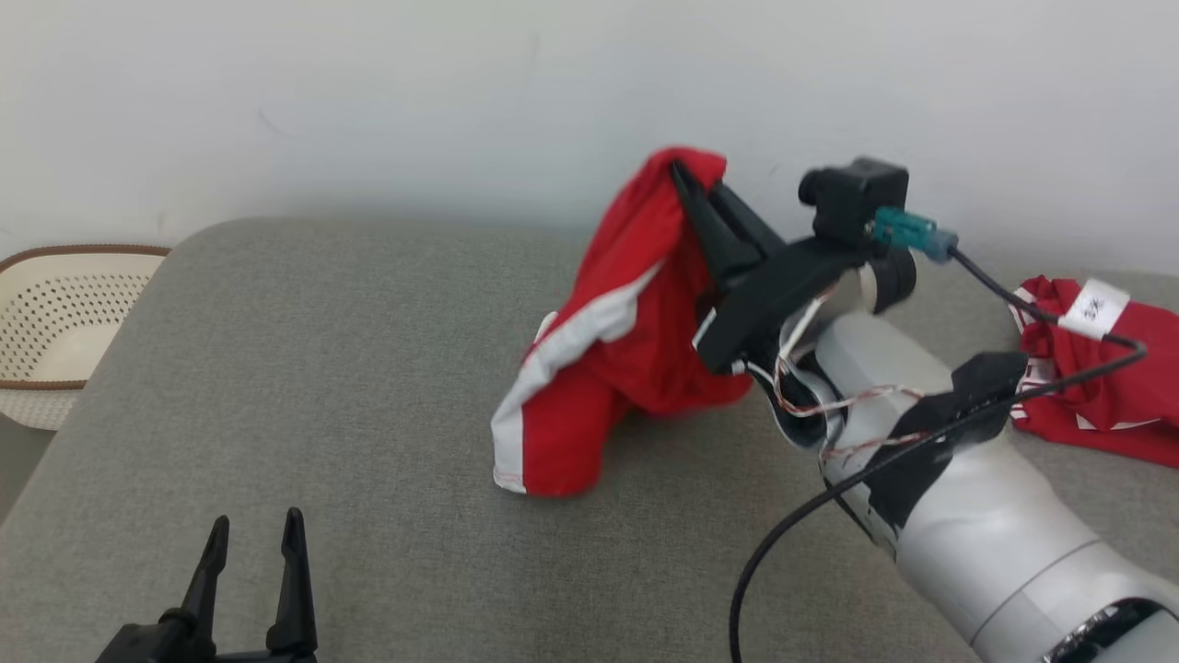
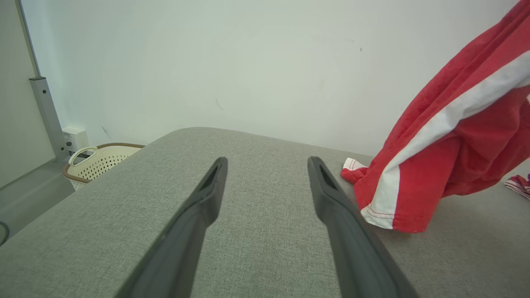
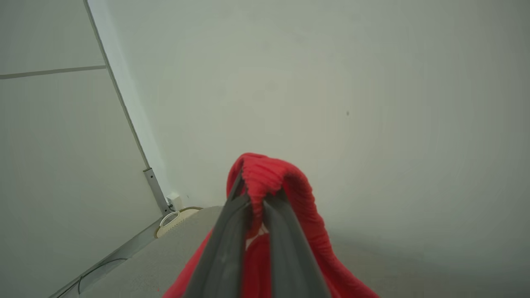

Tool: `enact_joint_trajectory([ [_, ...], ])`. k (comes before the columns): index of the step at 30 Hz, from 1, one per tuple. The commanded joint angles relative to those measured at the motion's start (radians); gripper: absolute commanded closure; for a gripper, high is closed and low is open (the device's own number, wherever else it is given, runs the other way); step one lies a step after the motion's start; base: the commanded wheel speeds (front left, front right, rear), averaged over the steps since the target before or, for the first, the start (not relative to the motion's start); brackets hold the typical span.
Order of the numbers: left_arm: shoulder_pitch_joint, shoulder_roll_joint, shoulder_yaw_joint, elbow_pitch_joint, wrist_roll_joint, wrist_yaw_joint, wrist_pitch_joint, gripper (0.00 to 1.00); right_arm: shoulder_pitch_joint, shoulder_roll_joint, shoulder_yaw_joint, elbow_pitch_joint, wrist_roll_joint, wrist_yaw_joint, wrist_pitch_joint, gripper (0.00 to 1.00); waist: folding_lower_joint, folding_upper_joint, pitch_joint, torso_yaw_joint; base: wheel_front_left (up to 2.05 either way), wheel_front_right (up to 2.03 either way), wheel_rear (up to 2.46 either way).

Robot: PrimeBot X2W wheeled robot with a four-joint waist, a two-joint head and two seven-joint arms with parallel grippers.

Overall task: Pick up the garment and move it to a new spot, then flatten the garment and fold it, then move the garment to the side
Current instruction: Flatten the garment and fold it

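Note:
The garment point(image 1: 626, 322) is red with white side stripes. It hangs above the grey table point(image 1: 350, 368), its lower hem touching the surface. My right gripper point(image 1: 689, 180) is shut on its gathered top edge, which bunches over the fingertips in the right wrist view as a red ribbed fold, the garment point(image 3: 265, 174) draping down both sides. In the left wrist view the garment point(image 2: 451, 140) hangs at the right, beyond my open left gripper point(image 2: 267, 163). That left gripper point(image 1: 256, 529) stands at the lower left of the head view, well apart from the cloth, with nothing between its fingers.
A second red cloth with white stripes point(image 1: 1105, 368) lies crumpled at the table's right side. A cream perforated basket point(image 1: 55, 322) sits off the table's left edge. A white wall runs close behind the table. The right arm's black cable point(image 1: 811, 516) loops over the front right.

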Motion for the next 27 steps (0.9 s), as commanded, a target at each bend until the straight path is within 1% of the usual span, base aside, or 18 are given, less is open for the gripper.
enact_joint_trajectory([
  [1,0.017,-0.001,0.003,-0.001,0.013,0.002,-0.006,0.00,0.026,-0.008,0.006,0.007,0.013,-0.001,-0.003,1.00,0.0000,0.0000,0.003,-0.004,0.00,0.00,0.00],
  [5,0.014,-0.004,-0.001,0.001,0.011,-0.003,-0.006,0.00,0.076,-0.015,0.025,0.031,0.032,-0.001,-0.003,1.00,0.0000,0.0000,0.008,-0.012,0.00,0.00,0.00],
  [13,0.017,-0.010,-0.009,0.001,0.008,-0.003,-0.006,0.00,0.188,-0.052,0.049,0.091,0.081,-0.001,0.003,1.00,0.0000,0.0000,0.018,-0.025,0.00,0.00,0.00],
  [17,0.017,-0.013,-0.019,0.001,0.003,-0.001,-0.006,0.00,0.247,-0.076,0.050,0.127,0.100,-0.001,0.002,1.00,0.0000,0.0000,0.022,-0.027,0.00,0.00,0.00],
  [23,0.003,-0.014,-0.014,0.016,0.000,-0.012,-0.006,0.00,0.317,-0.092,0.046,0.158,0.121,-0.001,0.000,1.00,0.0000,0.0000,0.025,-0.031,0.00,0.00,0.00],
  [24,0.002,-0.014,-0.013,0.017,0.001,-0.013,-0.006,0.00,0.322,-0.097,0.043,0.159,0.118,-0.001,-0.001,0.62,0.0000,0.0000,0.025,-0.033,0.00,0.00,0.00],
  [25,0.002,-0.015,-0.012,0.019,0.002,-0.015,-0.006,0.00,0.328,-0.098,0.038,0.158,0.114,-0.001,-0.002,0.00,0.0000,0.0000,0.026,-0.034,0.00,0.00,0.00],
  [27,0.002,-0.015,-0.013,0.019,0.005,-0.015,-0.006,0.00,0.343,-0.105,0.027,0.151,0.105,-0.001,-0.003,0.00,0.0000,0.0000,0.027,-0.037,0.00,0.00,0.00],
])
